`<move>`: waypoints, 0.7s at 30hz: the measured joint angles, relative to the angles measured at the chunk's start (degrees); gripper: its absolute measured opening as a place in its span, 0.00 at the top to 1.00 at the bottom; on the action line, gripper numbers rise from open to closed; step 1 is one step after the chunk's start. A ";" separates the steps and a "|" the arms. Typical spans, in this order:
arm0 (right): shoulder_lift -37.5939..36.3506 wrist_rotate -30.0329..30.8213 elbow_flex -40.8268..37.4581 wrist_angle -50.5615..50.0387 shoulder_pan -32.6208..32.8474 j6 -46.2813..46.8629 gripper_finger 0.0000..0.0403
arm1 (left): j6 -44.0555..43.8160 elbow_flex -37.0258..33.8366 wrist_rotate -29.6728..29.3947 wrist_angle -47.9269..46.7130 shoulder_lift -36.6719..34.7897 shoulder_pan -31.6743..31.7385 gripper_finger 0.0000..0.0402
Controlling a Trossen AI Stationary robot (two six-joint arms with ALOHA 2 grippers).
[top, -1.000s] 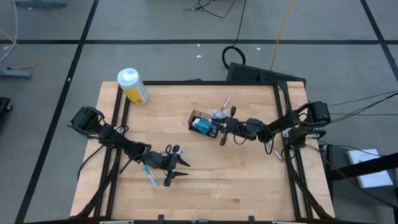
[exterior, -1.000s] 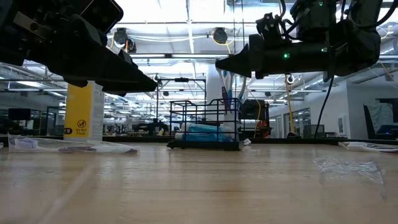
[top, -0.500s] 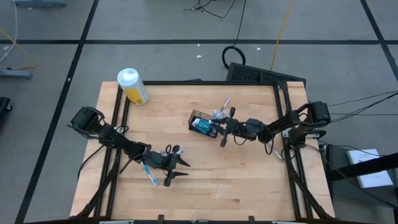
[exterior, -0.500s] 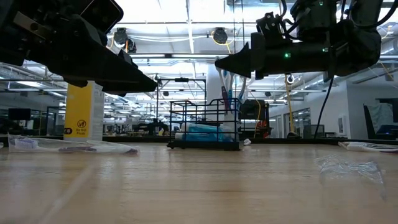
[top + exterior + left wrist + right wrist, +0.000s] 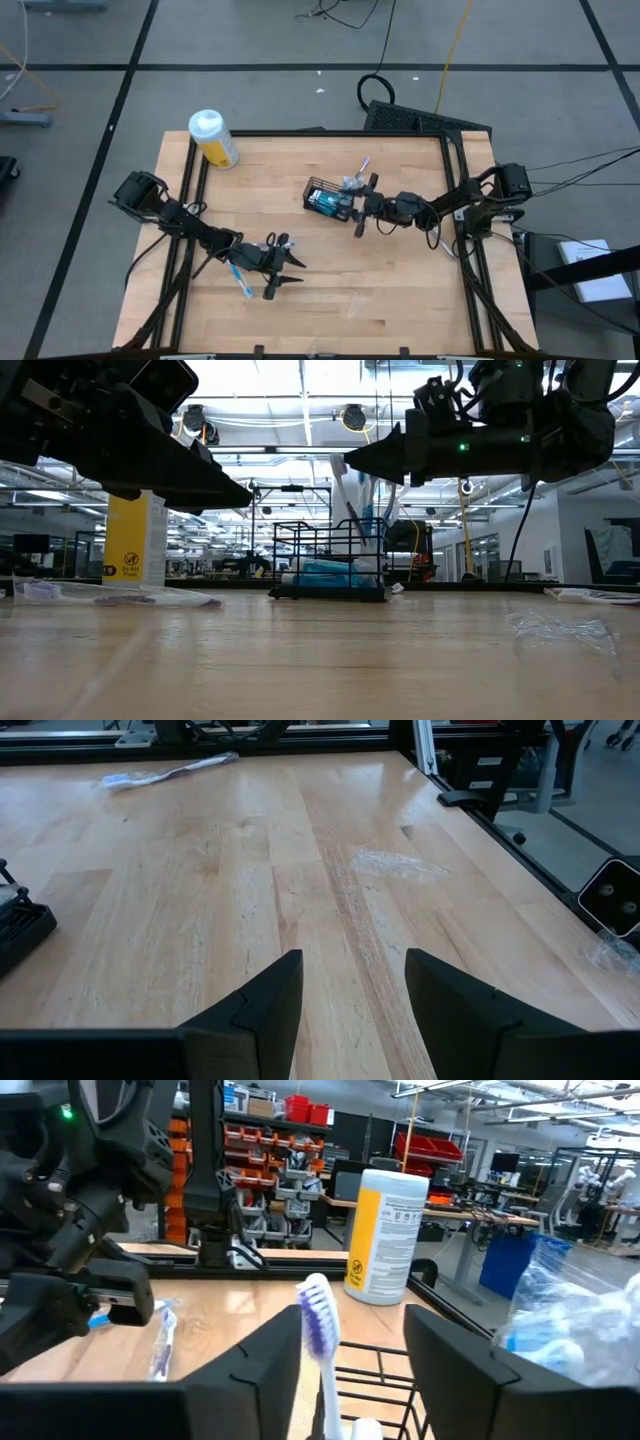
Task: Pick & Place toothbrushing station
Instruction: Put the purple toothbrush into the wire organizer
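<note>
**Right tool jaws parted, toothbrush now standing free at basket**

Since a second ago the right tool point(image 5: 358, 209) has gone from closed to fingers apart; in the low view a white toothbrush point(image 5: 339, 488) now shows leaning up out of the basket just under its tip, less clearly seen there before. Arms otherwise unmoved.

Right tool: raised off the tabletop point(image 5: 400, 280), fingers spread, nothing gripped between them. Its wrist view has the toothbrush head point(image 5: 319, 1318), white with blue-purple bristles, upright between the two fingers, touching neither as far as I can tell. Black wire basket point(image 5: 325, 198) sits directly ahead of the tool, touching or nearly so; teal tubes point(image 5: 325, 571) lie inside it, crinkled clear wrap point(image 5: 580, 1330) to one side. Yellow bottle with white cap point(image 5: 212, 137) stands far beyond the basket, near the tabletop's back corner.

Left tool point(image 5: 284, 272): hovering over the front-left part of the tabletop, well apart from the basket, fingers apart and empty. Another toothbrush point(image 5: 238, 278), blue and white, lies flat on the wood just behind this tool, under the arm. A scrap of clear plastic point(image 5: 392, 865) lies ahead of it.
</note>
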 joint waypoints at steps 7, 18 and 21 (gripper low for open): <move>0.00 0.17 0.01 3.93 1.83 -2.20 0.52 | -0.02 0.00 0.00 -0.33 0.00 0.00 0.55; -11.83 21.93 0.01 -10.82 15.92 -11.64 0.53 | -0.16 0.00 0.01 -1.18 0.00 0.00 0.55; -17.44 31.48 0.01 -22.27 21.05 -9.35 0.54 | -0.13 0.00 0.00 -1.18 0.00 0.00 0.55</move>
